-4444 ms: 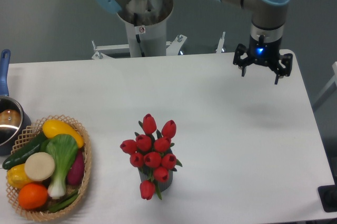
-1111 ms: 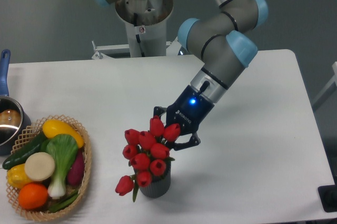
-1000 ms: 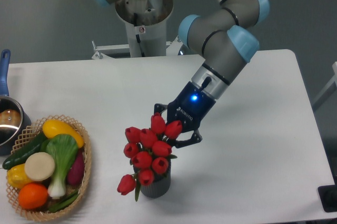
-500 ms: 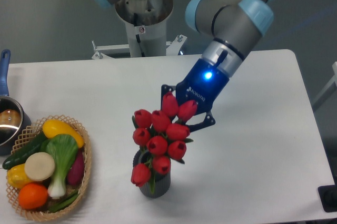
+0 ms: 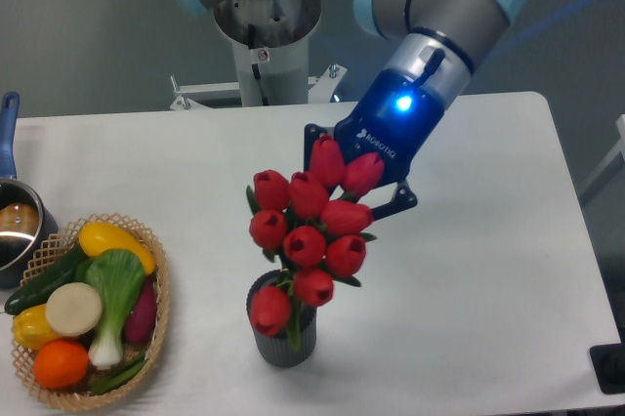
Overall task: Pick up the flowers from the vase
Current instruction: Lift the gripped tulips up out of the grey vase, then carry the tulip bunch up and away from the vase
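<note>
the flowers (image 5: 311, 230) are being pinched near the top of the bunch by the claw (image 5: 354, 174), whose fingers are seen on either side of the uppermost buds; the bunch is being held above the vase (image 5: 283, 338), with the lowest bud and the green stem ends at or just inside the vase's mouth, so the lift is judged to be underway but not finished.

to do this step well, the pull is best being made straight up along the axis of the vase, so that the stems are not being dragged against the rim and the vase is not being tipped. the vase is standing upright on the tabletop (image 5: 469, 270) and is not being held by anything, so a sideways pull is judged a risk. the grip is being taken on the stems rather than the buds, so a slip of single tulips cannot be ruled out.

behind the vase and to its right, bare tabletop is lying open for carrying the bunch away. to the left of the vase, well apart, a basket (image 5: 156, 328) of vegetables is sitting, and further left a pot (image 5: 18, 230) is standing at the tabletop's edge. the vase itself is standing near the front edge of the tabletop, so little room is being left on that side.
</note>
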Action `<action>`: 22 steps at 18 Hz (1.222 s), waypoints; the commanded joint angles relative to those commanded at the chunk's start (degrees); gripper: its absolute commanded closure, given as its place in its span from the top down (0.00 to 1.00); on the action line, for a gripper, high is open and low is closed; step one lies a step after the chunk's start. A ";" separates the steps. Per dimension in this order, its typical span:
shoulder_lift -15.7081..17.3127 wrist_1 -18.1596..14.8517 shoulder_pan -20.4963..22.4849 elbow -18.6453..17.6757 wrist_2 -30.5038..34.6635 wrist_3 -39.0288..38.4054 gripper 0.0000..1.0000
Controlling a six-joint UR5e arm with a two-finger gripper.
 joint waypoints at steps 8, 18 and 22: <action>0.17 0.00 5.10 -1.40 6.13 11.33 0.00; 0.44 -0.26 7.65 -5.45 28.89 23.90 0.00; 0.35 -0.44 7.56 -7.73 39.88 25.13 0.00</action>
